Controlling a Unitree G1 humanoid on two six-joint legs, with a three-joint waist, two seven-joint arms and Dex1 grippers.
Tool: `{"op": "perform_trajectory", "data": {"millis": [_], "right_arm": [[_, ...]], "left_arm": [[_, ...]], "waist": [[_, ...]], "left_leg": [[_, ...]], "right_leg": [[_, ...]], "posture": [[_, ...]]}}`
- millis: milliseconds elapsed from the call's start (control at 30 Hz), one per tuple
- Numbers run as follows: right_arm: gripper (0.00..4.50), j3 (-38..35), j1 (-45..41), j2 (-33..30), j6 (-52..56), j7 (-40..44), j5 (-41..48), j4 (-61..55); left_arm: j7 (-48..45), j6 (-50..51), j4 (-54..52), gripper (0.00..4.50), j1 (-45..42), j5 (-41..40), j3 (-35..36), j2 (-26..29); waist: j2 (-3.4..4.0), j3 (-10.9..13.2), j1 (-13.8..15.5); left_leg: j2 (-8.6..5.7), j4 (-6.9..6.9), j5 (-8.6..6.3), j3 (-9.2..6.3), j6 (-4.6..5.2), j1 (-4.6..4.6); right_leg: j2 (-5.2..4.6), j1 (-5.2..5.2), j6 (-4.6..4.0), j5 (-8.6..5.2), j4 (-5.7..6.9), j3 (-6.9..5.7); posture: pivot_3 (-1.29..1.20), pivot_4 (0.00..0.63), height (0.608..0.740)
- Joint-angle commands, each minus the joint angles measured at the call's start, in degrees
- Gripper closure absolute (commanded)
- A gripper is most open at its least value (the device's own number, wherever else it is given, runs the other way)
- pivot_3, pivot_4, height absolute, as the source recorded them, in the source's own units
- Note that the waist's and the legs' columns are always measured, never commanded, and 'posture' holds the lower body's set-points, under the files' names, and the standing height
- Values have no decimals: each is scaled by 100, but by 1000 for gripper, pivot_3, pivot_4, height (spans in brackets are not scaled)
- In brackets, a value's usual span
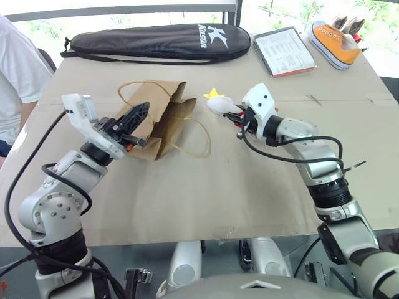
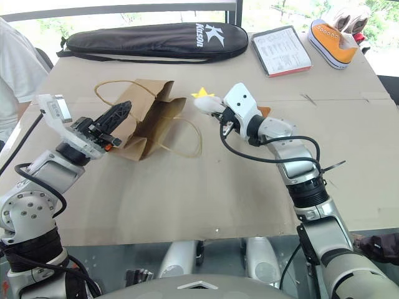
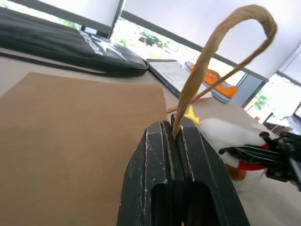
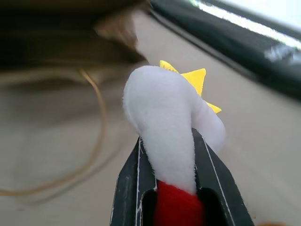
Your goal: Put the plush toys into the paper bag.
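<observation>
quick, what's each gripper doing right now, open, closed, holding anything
Left gripper: closed, its fingers pinching a handle of the paper bag.
Right gripper: closed on the white plush toy.

Two head cameras are looking down and forward over the brown kraft paper bag [image 1: 159,121] — sharing nearly the same tabletop. Each wrist camera is peering close along its fingers toward that bag.
</observation>
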Motion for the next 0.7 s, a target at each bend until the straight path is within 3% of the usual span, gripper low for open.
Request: {"op": "perform_trajectory", "data": {"millis": [33, 267, 533, 700], "right_arm": [[4485, 355, -177, -30, -189, 268, -94, -304], [4485, 1179, -669, 179, -1100, 552, -726, 475], [4485, 1639, -1469, 652, -2485, 894, -1207, 1953], [4485, 1710, -1672, 736, -3096, 1281, -1248, 2292]], "left_arm": [[75, -99, -193, 4500, -138, -227, 35, -3], [154, -103, -130, 4500, -393, -460, -99, -102], [60, -104, -362, 4500, -246, -516, -468, -213], [-6, -225, -347, 4500, -244, -328, -679, -246]], "waist": [[0, 0, 6], [0, 0, 13], [-1, 0, 7], [0, 1, 27]], "left_leg": [[4, 0, 0, -1, 0, 1], [4, 1, 0, 1, 0, -1], [4, 0, 0, 0, -1, 0], [4, 0, 0, -1, -1, -4]], "right_leg": [[4, 0, 0, 0, 0, 0], [4, 0, 0, 0, -1, 1], [5, 0, -1, 0, -2, 1], [4, 0, -1, 0, -3, -1]], "posture": [[0, 150, 740], [0, 150, 740], [0, 150, 740], [0, 150, 740]]}}
